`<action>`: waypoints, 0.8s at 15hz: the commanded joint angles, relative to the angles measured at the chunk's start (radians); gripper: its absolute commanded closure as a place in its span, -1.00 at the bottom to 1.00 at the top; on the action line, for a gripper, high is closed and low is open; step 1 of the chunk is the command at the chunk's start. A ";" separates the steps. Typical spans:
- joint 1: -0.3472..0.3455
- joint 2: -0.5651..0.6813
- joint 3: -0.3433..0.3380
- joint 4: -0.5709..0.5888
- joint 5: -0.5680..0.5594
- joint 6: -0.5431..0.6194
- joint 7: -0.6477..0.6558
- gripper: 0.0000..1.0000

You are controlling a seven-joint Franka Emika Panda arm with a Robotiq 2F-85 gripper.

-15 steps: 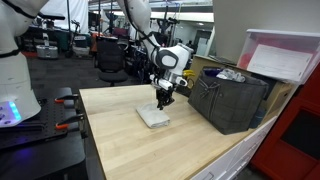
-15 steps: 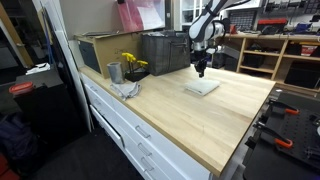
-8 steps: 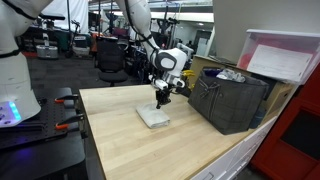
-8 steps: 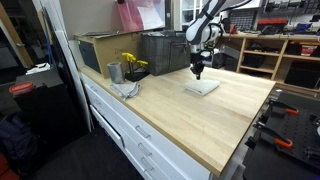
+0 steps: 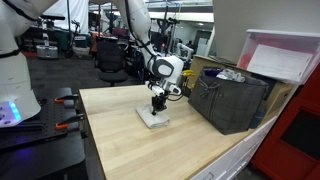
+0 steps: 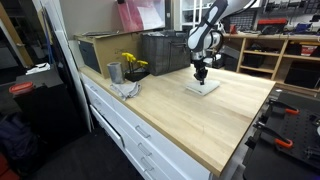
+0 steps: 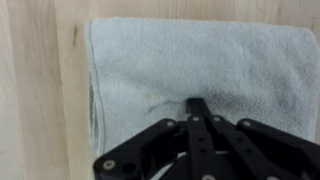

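Wrist view: the towel lay flat on the table. We had just lowered the gripper onto it and closed the jaws. A small pucker suggested we had pinched cloth.

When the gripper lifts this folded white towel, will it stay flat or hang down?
The towel will probably sag and unfold: it is soft terry, and it puckers where the closed gripper pinches it. It looks light for its size. Pushed, it would likely bunch rather than slide on the wooden table.
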 commanded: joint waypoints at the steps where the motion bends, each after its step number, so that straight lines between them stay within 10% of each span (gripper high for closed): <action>1: 0.011 0.000 -0.011 -0.048 -0.042 0.055 -0.022 1.00; 12: 0.142 -0.014 -0.085 -0.067 -0.006 0.044 0.416 1.00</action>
